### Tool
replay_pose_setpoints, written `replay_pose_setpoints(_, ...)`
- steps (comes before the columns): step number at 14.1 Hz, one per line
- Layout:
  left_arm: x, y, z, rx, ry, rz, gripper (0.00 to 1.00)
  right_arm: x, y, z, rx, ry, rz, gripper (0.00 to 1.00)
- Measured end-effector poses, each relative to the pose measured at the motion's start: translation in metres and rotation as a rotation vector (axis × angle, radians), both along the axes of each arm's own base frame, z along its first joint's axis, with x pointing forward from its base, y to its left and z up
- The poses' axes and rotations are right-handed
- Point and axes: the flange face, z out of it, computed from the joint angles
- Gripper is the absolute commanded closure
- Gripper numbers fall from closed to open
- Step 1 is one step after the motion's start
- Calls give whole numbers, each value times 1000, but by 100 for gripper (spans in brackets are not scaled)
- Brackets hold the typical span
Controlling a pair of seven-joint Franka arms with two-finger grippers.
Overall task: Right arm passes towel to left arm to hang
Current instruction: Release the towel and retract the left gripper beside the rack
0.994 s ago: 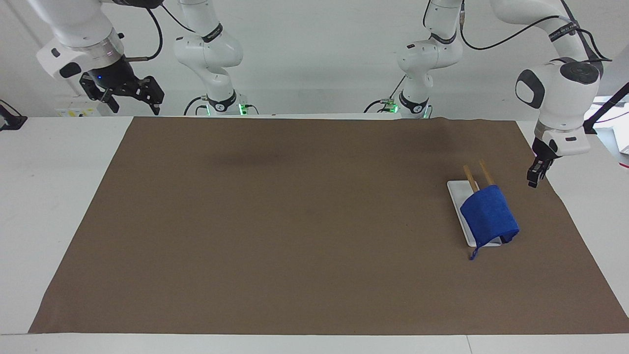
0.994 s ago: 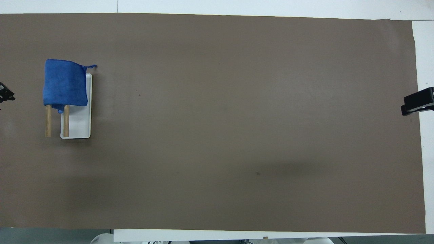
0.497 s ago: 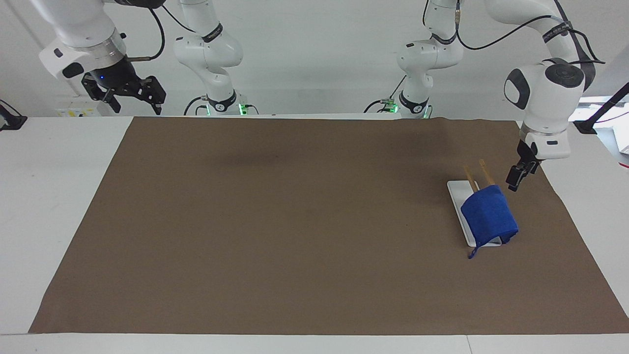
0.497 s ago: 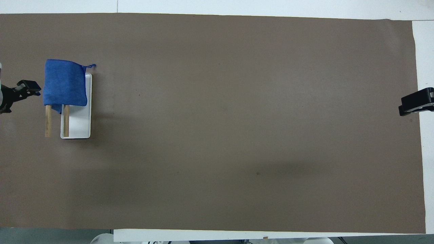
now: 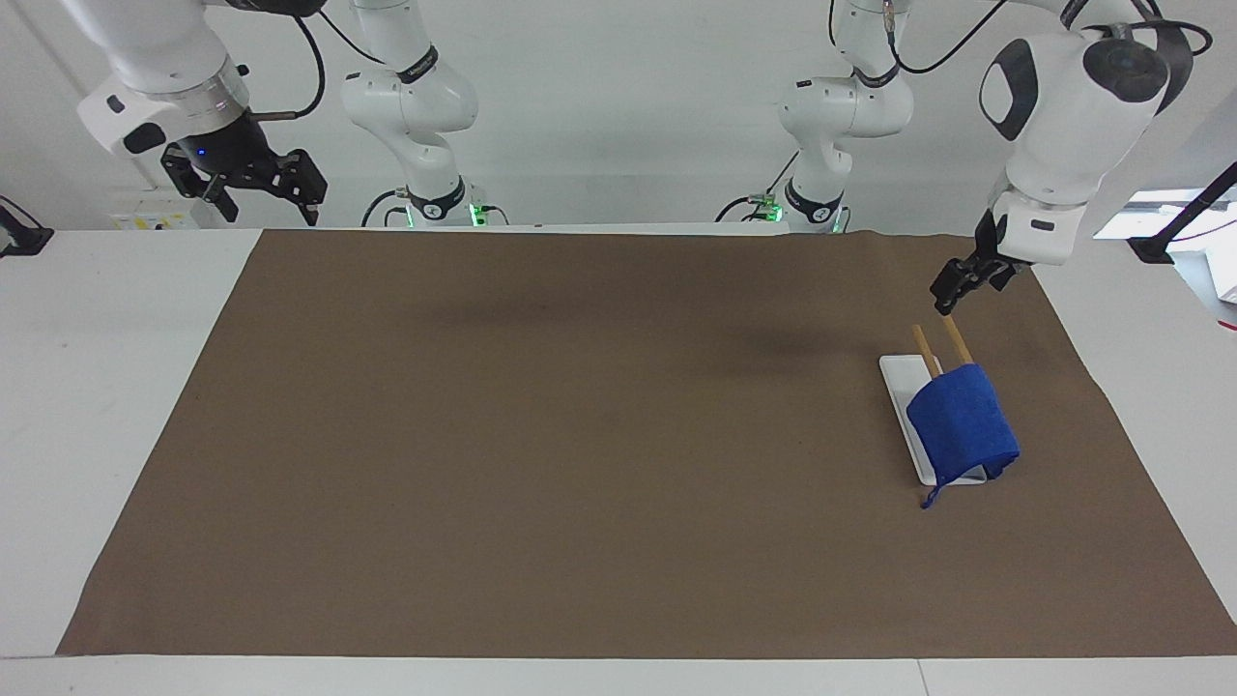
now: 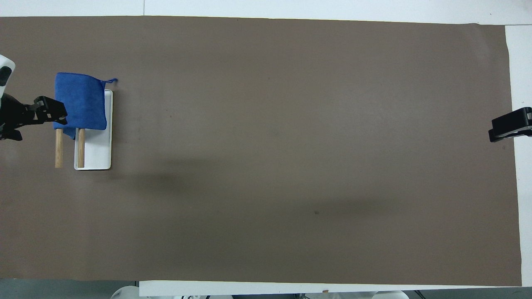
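Hanging looks complete: towel (image 5: 962, 427) drapes the rack (image 5: 908, 387) near the mat's left-arm edge. Left gripper (image 5: 949, 290) hovers over the rack's rods, jaws apart, empty; right gripper (image 5: 242, 184) waits apart. Next: retreat clear.

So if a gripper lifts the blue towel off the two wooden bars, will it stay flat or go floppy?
Probably floppy: the towel already bends over the wooden bars and hangs down both sides. It looks light and soft, so unlikely to slip. Its corner loop dangles and might catch on a bar.
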Motion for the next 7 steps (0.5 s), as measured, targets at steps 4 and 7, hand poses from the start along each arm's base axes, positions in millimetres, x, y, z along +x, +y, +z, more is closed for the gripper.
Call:
replay_pose_setpoints(4, 6, 3, 53, -31, 39, -202, 0, 0, 0, 0, 0, 0, 0, 0)
replay_pose_setpoints(7, 18, 4, 41, -22, 61, -224, 0, 0, 0, 0, 0, 0, 0, 0)
